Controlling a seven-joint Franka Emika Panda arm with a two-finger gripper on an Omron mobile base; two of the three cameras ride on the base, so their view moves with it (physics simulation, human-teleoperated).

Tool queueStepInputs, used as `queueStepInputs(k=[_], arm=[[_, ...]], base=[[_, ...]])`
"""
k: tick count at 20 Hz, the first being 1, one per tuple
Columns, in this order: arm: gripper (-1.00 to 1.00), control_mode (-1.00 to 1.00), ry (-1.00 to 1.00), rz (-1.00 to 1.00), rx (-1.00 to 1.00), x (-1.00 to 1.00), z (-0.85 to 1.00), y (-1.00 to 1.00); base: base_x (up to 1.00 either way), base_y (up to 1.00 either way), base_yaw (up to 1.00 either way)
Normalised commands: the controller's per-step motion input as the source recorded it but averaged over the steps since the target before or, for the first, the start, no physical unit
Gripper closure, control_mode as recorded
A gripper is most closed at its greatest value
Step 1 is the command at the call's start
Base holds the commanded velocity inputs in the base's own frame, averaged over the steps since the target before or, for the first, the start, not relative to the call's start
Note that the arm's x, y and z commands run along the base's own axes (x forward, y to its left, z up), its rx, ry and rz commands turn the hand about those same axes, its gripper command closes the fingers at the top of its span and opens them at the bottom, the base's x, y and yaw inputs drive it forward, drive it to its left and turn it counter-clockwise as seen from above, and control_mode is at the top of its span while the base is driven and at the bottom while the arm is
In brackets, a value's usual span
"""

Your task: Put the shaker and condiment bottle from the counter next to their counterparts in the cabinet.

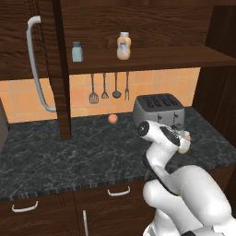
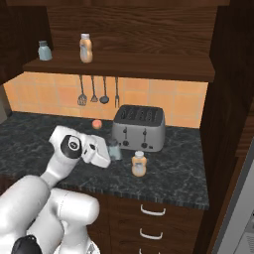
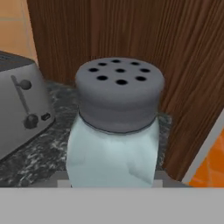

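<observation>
No readable label on the shaker [image 3: 114, 131], upright just in front of the toaster [image 2: 138, 127], holed cap up, long axis vertical. Arm bent low over the counter [image 2: 183, 173], gripper [image 2: 113, 151] reaching level at the shaker; clenched or released, cannot tell. Condiment bottle [image 2: 139, 163] upright near the toaster's front, counterparts [image 1: 77, 51] up in the cabinet [image 1: 152, 57].

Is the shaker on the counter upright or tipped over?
Upright: in the hand view the shaker stands with its holed grey cap on top; the right base view shows it standing by the toaster.
</observation>
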Motion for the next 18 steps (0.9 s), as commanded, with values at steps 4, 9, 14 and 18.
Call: queueStepInputs(k=[4, 9, 14, 18], arm=[[1.00, -1.00, 0.00, 0.29, -0.12, -0.44, 0.80, 0.00], [1.00, -1.00, 0.00, 0.32, -0.07, -0.36, 0.86, 0.00], [1.00, -1.00, 0.00, 0.45, -0.01, -0.07, 0.81, 0.06], [1.00, -1.00, 0.00, 0.47, -0.01, -0.24, 0.72, 0.23]], base=[[0.00, 0.00, 0.00], [0.00, 0.00, 0.00], [0.00, 0.00, 0.00], [0.00, 0.00, 0.00]])
